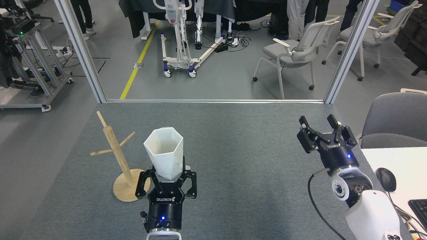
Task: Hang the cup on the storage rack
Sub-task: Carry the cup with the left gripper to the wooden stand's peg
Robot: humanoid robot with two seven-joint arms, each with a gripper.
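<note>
One cup [164,151], white, faceted, upright, base pinched in left hand [165,180], just right of storage rack [121,160]. Looks light, rigid, slick, prob. brittle; grip low, handle unseen. Right hand [323,128] spread wide, empty, far side of counter [240,150].

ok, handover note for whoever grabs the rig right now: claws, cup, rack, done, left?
Left claw: shut on the cup at its narrow base, cup upright, mouth up, held off the table.
Right claw: open, empty, out at the table's right side.
Storage rack: upright on the table, just left of the cup, pegs bare.
Done: cup picked up and in the left claw beside the rack.
Left: get the handle onto a peg and let go. The handle isn't clearly visible from the head view, so check its orientation first.
</note>
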